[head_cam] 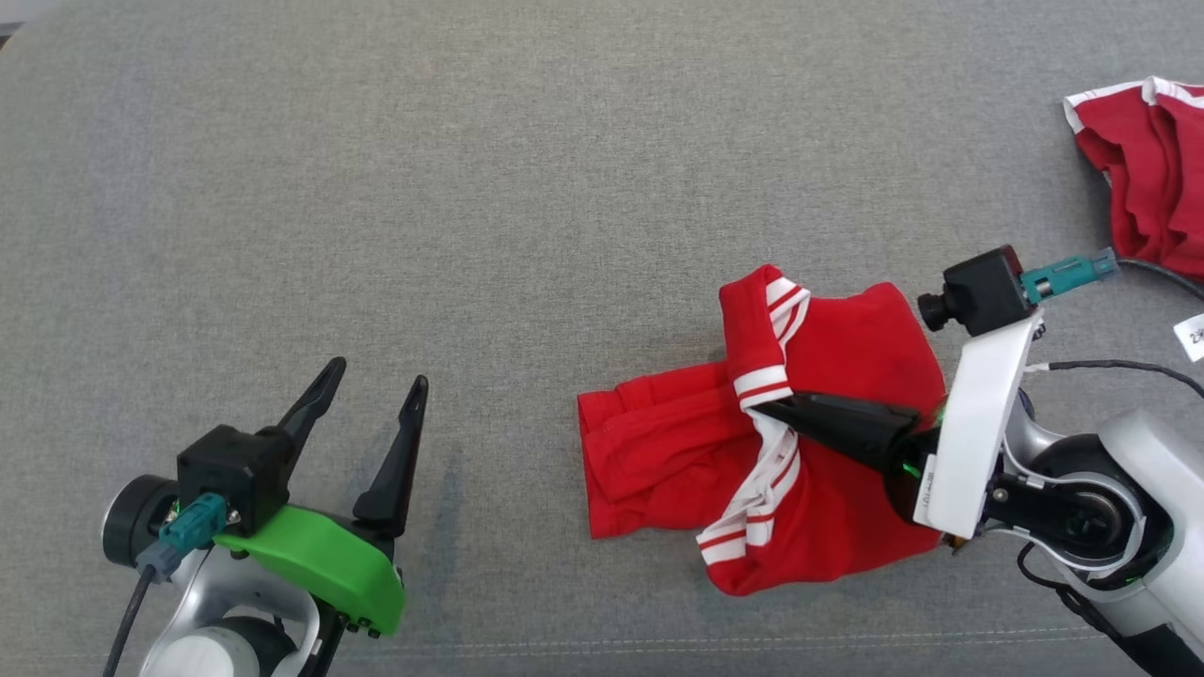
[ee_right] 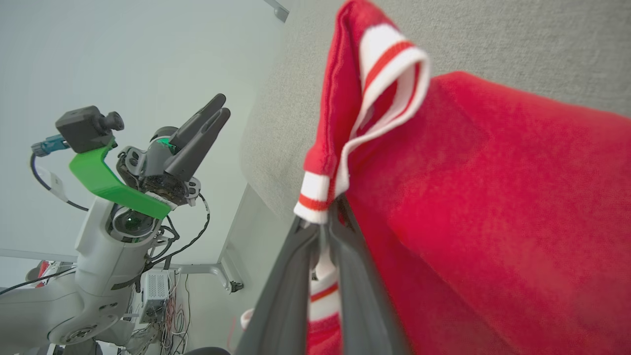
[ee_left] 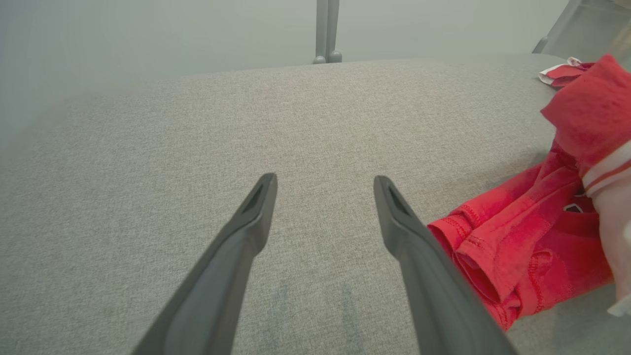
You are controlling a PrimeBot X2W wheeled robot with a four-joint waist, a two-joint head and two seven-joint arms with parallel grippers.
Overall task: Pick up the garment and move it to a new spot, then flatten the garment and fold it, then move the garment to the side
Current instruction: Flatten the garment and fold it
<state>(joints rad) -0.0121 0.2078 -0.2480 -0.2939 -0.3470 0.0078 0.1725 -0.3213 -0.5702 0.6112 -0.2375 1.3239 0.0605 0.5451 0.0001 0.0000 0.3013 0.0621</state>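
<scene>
A red garment (head_cam: pixel 847 367) with white-and-red striped trim lies bunched right of centre on the grey fabric surface (head_cam: pixel 470 188). My right gripper (head_cam: pixel 764 406) reaches in from the right and is shut on the garment's striped trim; in the right wrist view the gripper (ee_right: pixel 320 224) pinches the trim, and the red cloth (ee_right: pixel 493 222) hangs beside its fingers. My left gripper (head_cam: pixel 378 371) is at the lower left, open and holding nothing, well apart from the garment. In the left wrist view its fingers (ee_left: pixel 325 178) spread over bare fabric, with the garment's hem (ee_left: pixel 517 241) to their right.
A second red garment (head_cam: pixel 1152 160) with white trim lies at the far right edge, also seen as a scrap (ee_left: pixel 562 74) in the left wrist view. A stitched seam (head_cam: pixel 658 644) marks the surface's near edge. Black cables (head_cam: pixel 1129 367) trail from my right wrist.
</scene>
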